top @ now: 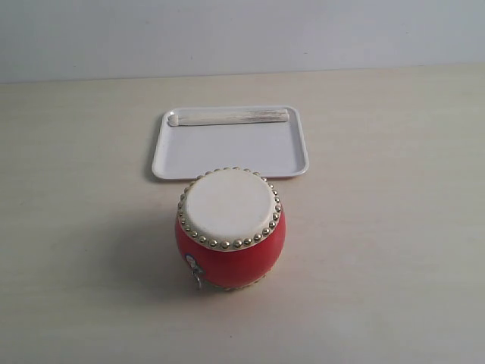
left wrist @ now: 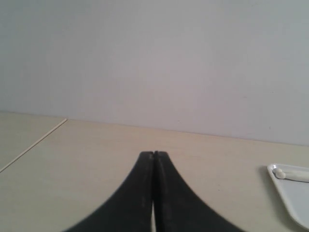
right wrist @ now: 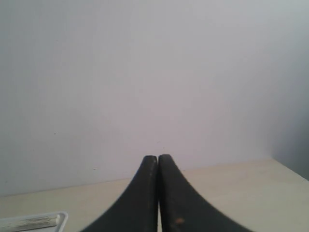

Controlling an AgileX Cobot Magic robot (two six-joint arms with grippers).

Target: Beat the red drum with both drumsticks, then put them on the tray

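The red drum (top: 230, 227) stands upright on the table, cream skin up, just in front of the white tray (top: 227, 148). Both drumsticks (top: 227, 117) lie side by side along the tray's far rim. Neither arm shows in the exterior view. In the left wrist view my left gripper (left wrist: 154, 153) is shut with nothing between its black fingers; a corner of the tray (left wrist: 292, 198) and a stick's rounded tip (left wrist: 279, 172) show off to one side. My right gripper (right wrist: 158, 157) is likewise shut and empty, with a tray corner (right wrist: 60, 215) and stick ends (right wrist: 31, 223) at the picture's edge.
A pale wooden table (top: 394, 227) stretches around the drum and tray, with a plain light wall (top: 242, 30) behind it. A table edge or seam (left wrist: 34, 142) runs across the left wrist view.
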